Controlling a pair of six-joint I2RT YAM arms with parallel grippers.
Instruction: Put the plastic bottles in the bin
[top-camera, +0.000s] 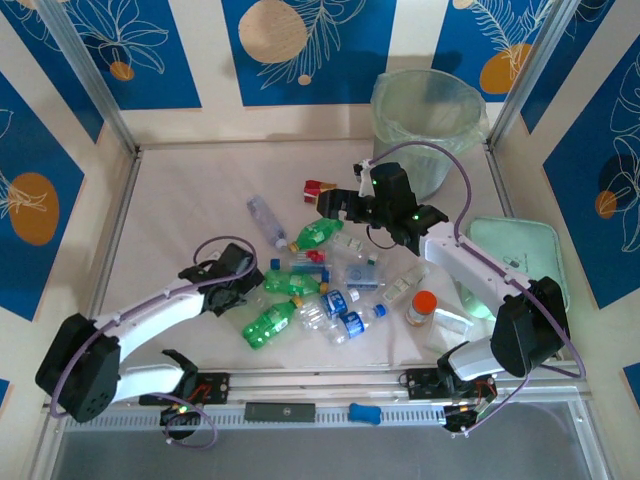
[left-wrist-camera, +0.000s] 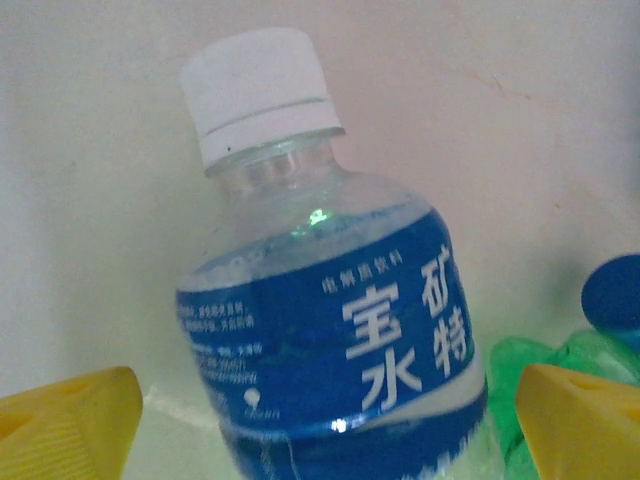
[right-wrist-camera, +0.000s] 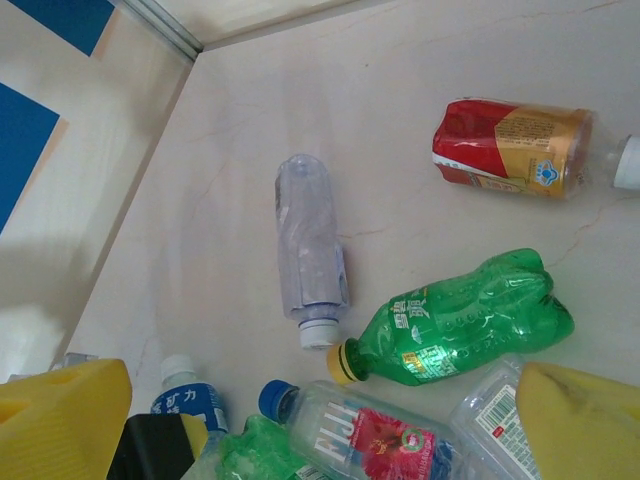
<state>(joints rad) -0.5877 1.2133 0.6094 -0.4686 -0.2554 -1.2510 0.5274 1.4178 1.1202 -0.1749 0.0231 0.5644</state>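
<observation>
L end effector (left-wrist-camera: 325, 425) open wide, straddling white-capped blue-label water bottle (left-wrist-camera: 330, 330) at 9 o'clock of bottle pile (top-camera: 320, 290) on counter (top-camera: 190, 200), no contact yet: centre it, close gently, then carry to bin (top-camera: 450, 150) at 1 o'clock; R end effector (right-wrist-camera: 320, 420) open, empty.

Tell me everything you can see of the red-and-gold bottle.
The red-and-gold bottle lies on its side on the pale table, apart from the pile of other bottles. Its glossy wrap is red at the base end and gold toward the neck, with a small blue emblem. Its white cap sits at the picture's edge. Only the table touches it.
</observation>
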